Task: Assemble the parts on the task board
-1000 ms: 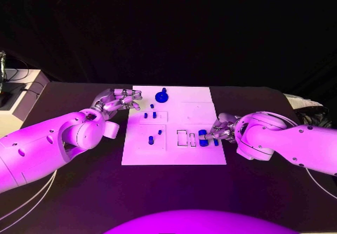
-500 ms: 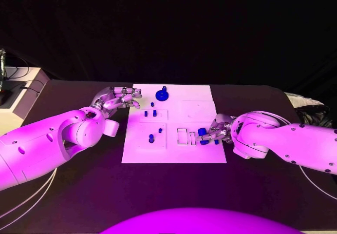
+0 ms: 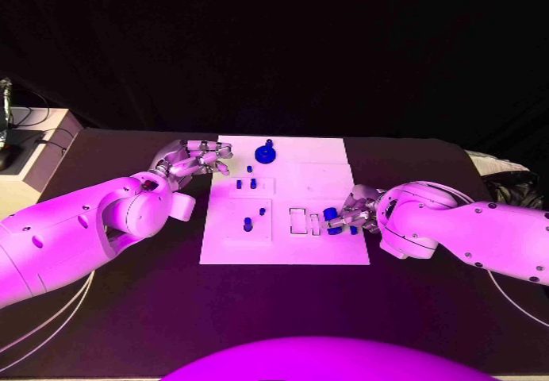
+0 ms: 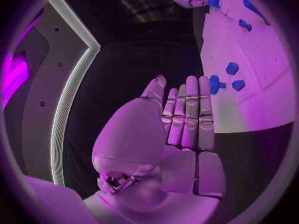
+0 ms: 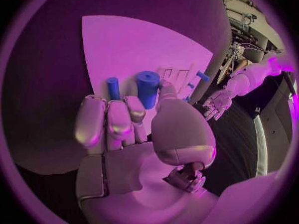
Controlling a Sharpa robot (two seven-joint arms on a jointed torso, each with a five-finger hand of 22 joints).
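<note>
Starting at the table's left side, the left robot hand (image 3: 194, 161) hovers at the far left corner of the task board (image 3: 286, 254), fingers straight and together, holding nothing I can see. Across the white plate, a round knobbed part (image 3: 266, 153) stands near its far edge, and small blue pegs (image 3: 245, 185) stand in sockets toward its left half, so part of the assembly looks done. Near the board's right edge, the right robot hand (image 3: 357, 211) pinches a blue cylinder (image 5: 147, 88) over the board, a thinner blue peg (image 5: 112, 87) just beside it. Seating that cylinder seems to remain, and the two outlined slots (image 3: 305, 222) still look unfilled.
</note>
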